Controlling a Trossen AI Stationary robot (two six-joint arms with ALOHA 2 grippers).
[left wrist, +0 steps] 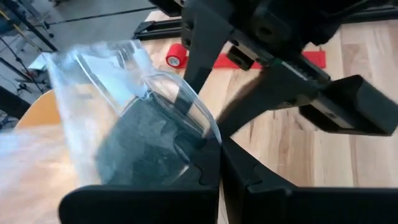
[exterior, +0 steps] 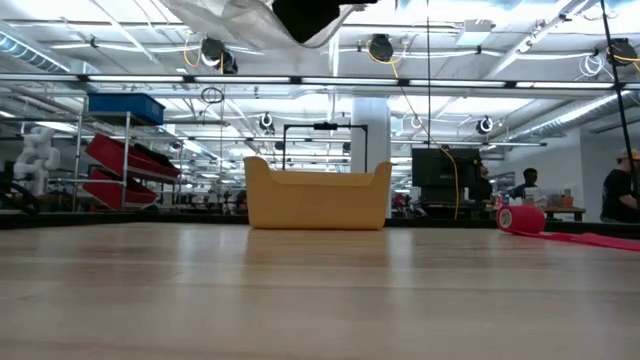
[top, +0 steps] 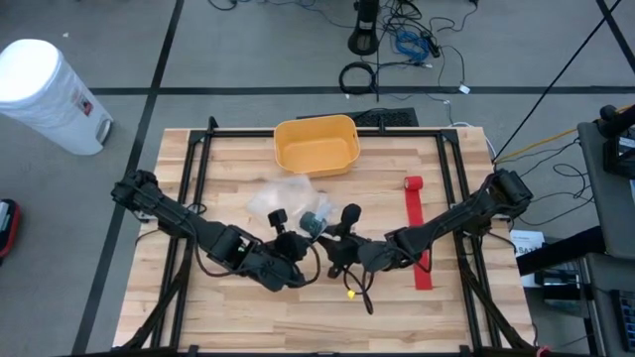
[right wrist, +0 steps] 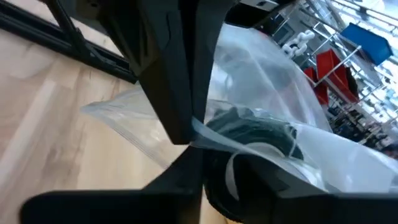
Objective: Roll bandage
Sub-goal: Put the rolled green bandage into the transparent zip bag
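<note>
Both arms meet over the table's middle. A clear plastic bag [top: 281,196] with a dark green bandage roll [left wrist: 140,146] inside hangs in the air between them, well above the table, and shows at the low view's top [exterior: 235,14]. My left gripper [left wrist: 219,160] is shut on the bag. My right gripper [left wrist: 200,121] stands at the bag's mouth with its fingers apart. A red bandage [top: 421,243] lies partly unrolled as a strip on the table's right, its rolled end [top: 413,183] toward the far edge. My left gripper pinches the bag's clear film [left wrist: 205,134] at its edge between its two shut fingers, close beside the roll. The bag is lifted clear of the table and spreads away from the fingers. My right gripper has one finger [left wrist: 186,87] behind the film beside the roll and the other [left wrist: 261,93] outside. Whether they press on the bag cannot be told.
A yellow bin [top: 316,144] stands at the far middle of the table. Black frame rails [top: 193,188] run along the table's left and right sides. Bare wood lies near the front edge [top: 298,317].
</note>
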